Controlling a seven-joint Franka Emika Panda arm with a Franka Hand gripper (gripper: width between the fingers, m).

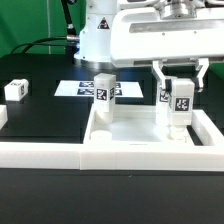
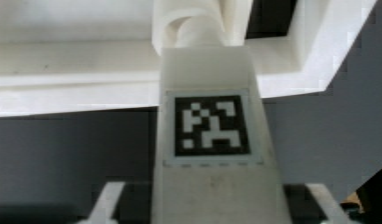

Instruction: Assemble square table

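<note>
From the exterior view's left: a loose leg lies on the black desk, well apart from the work. The marker board lies flat behind it. A standing leg is upright at the far-left corner of the slab, which sits behind the low fence.

At the right, the claw is partly closed on the upper end of the held leg, its jaws pressed to opposite sides. The leg's long axis is vertical and its tag faces the camera. The slab's right corner lies straight below the claw. The leg's foot is at or just above it, and whether it has entered the hole cannot be told. The coming move looks to depend on that plumb line.

In the wrist view, the leg runs down toward the slab.
</note>
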